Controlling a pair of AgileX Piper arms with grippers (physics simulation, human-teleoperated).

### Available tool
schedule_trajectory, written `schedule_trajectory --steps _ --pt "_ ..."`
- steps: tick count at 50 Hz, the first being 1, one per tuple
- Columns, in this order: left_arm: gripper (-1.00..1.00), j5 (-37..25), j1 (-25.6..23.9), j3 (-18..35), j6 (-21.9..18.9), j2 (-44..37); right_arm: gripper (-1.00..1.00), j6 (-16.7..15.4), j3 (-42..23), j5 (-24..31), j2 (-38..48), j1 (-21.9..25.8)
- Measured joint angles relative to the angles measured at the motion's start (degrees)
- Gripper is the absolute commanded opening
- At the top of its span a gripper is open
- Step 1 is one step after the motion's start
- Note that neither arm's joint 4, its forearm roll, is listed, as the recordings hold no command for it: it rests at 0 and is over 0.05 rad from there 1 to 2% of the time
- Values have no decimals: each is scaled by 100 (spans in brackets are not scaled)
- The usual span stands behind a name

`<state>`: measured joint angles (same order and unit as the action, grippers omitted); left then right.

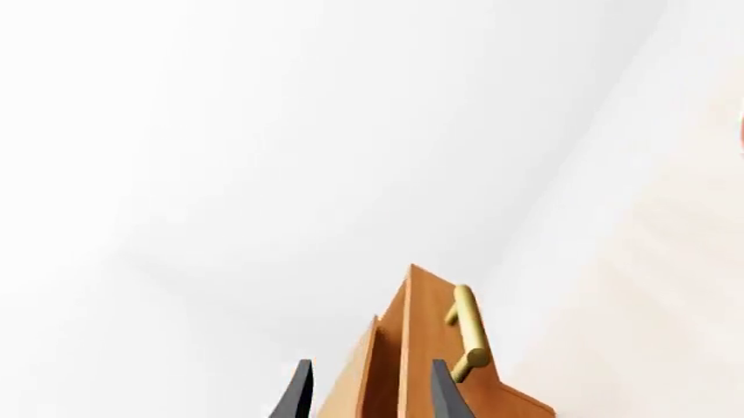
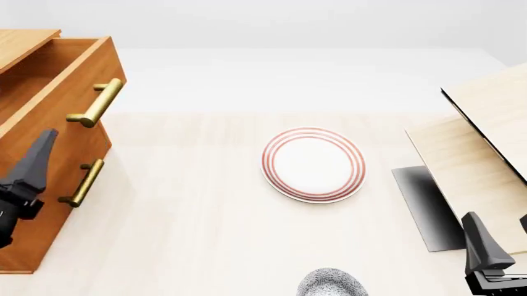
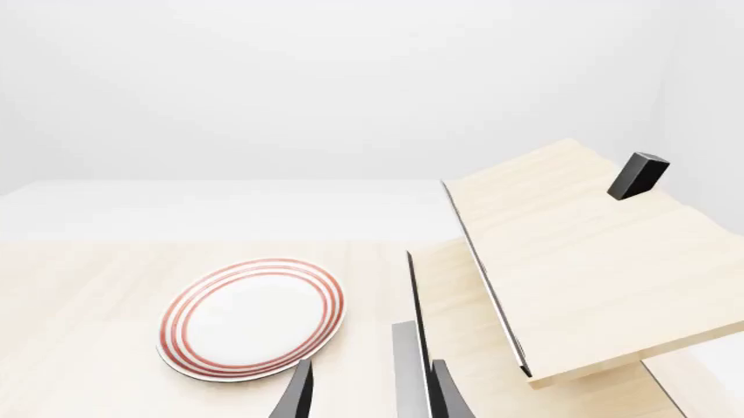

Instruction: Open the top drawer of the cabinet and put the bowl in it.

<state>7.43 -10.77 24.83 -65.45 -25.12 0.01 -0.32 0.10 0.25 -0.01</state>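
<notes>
The orange-brown cabinet [image 2: 49, 203] stands at the left edge of the table. Its top drawer [image 2: 62, 74] is pulled out, brass handle [image 2: 95, 103] facing the table, inside partly visible. My left gripper [image 1: 372, 399] is open, level with the cabinet front, and the drawer's corner [image 1: 419, 348] shows beyond its fingers; one left finger [image 2: 37, 157] appears in the front view. The speckled bowl [image 2: 331, 284] sits at the near table edge, half cut off by the frame. My right gripper [image 3: 372, 396] is open and holds nothing, to the right of the bowl.
A white plate with red rings [image 2: 314, 164] lies mid-table, also seen as the plate [image 3: 253, 317] in the right wrist view. A pale wood structure [image 2: 485, 123] with slanted boards fills the right side. A lower drawer handle [image 2: 82, 182] juts from the cabinet front.
</notes>
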Motion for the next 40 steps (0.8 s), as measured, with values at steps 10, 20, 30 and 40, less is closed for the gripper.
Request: schedule_trajectory --steps 10,20,30,40 --pt "100 -1266 137 794 969 181 100 0 0 0 0 0" --pt "100 -2128 175 1574 1914 -85 100 0 0 0 0 0" --pt "100 -2898 309 2347 2897 -532 100 0 0 0 0 0" --pt "100 -3444 411 2957 3838 -1135 100 0 0 0 0 0"
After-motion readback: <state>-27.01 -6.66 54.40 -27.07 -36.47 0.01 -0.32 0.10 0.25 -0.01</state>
